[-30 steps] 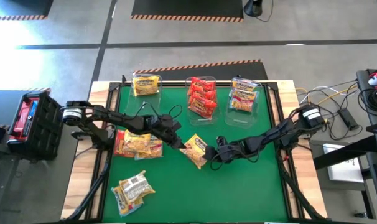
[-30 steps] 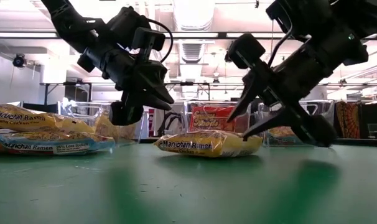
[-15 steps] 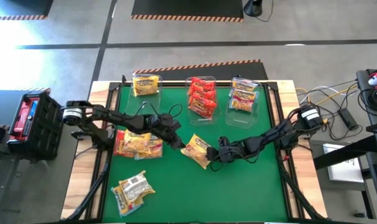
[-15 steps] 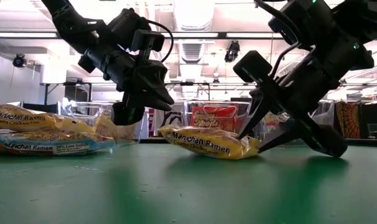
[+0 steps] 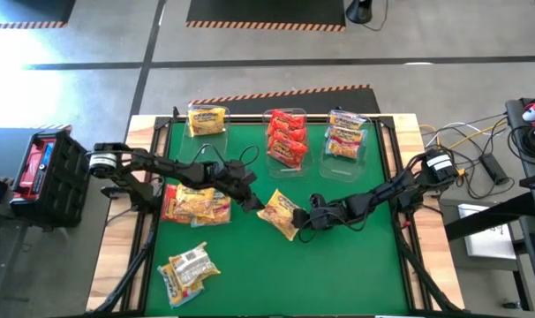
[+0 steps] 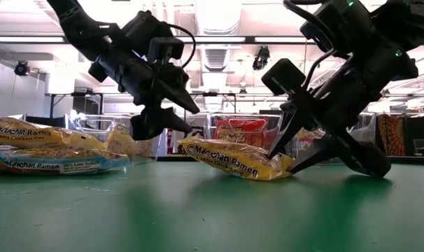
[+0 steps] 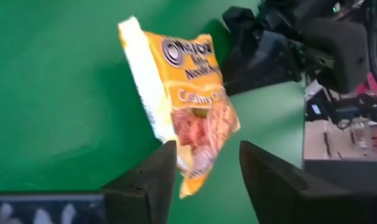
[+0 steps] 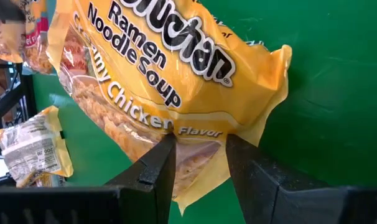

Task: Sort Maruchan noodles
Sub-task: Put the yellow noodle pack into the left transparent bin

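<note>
A yellow Maruchan packet (image 5: 279, 212) lies mid-table between my two grippers. My right gripper (image 5: 305, 218) is part open on the end that faces the table's right; it also shows in the right wrist view (image 8: 199, 143). My left gripper (image 5: 252, 201) is open just left of the packet and a little above the table. In the left wrist view (image 7: 207, 149) the packet's other end (image 7: 195, 165) shows between its fingers, with no touch that I can see. More yellow packets (image 5: 195, 203) lie in a heap at the left. My right gripper presses on the yellow packet with its two fingers (image 8: 157, 168) apart near its right-hand end (image 8: 198, 132). It comes slanting down from the table's right. The pressed end (image 6: 282, 166) sits on the table and the other end (image 6: 191, 147) is tipped up.
Three clear bins stand at the far edge, with yellow (image 5: 207, 119), red (image 5: 286, 137) and pale packets (image 5: 345, 137). A pale packet (image 5: 188, 268) lies near the front left. Green mat (image 5: 338, 265) shows bare at the front right.
My right gripper has gone toward the table's left and down onto the yellow packet, and its fingers now press on the packet's right end. The packet's left end has tipped up off the table while the pressed end stays down.
</note>
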`<state>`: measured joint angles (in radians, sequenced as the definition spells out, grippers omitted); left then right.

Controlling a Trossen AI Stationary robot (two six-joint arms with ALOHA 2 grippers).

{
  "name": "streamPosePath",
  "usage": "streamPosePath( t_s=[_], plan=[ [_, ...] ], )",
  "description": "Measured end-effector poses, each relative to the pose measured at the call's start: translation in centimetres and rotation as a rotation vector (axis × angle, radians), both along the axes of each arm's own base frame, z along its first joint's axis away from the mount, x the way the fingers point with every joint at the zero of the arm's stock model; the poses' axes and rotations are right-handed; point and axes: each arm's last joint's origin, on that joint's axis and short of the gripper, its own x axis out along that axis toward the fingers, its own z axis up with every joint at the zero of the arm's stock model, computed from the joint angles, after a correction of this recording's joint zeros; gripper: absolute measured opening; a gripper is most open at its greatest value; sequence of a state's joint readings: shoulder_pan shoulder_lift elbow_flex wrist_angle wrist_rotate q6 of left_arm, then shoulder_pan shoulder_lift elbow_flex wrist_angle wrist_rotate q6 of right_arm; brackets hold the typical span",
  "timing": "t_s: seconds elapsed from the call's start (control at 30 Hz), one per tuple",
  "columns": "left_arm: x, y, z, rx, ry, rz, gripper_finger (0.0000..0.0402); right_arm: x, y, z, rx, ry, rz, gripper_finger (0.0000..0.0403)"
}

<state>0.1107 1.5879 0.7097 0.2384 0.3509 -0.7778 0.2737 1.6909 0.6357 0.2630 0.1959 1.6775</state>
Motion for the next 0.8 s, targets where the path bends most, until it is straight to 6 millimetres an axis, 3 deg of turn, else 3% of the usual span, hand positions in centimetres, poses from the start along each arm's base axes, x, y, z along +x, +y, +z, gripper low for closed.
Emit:
streamPosePath(
  t_s=[0.17, 0.43, 0.6, 0.8],
  plan=[
    [-0.2, 0.4, -0.3, 0.031, 0.041, 0.058, 0.0189, 0.0, 0.0, -0.5, 0.001, 0.022, 0.012, 0.0129],
    [-0.5, 0.6, -1.4, -0.007, 0.147, 0.175, 0.0194, -0.1, -0.2, -0.6, 0.009, 0.046, 0.064, 0.0128],
    [0.2, 0.5, -2.4, -0.028, 0.177, 0.184, 0.0194, -0.1, -0.6, -0.8, 0.011, 0.060, 0.114, 0.0127],
    [1.6, 0.7, -1.8, -0.026, 0.095, 0.176, 0.0194, -0.6, -1.0, -1.2, 0.037, 0.085, 0.157, 0.0127]
  ],
)
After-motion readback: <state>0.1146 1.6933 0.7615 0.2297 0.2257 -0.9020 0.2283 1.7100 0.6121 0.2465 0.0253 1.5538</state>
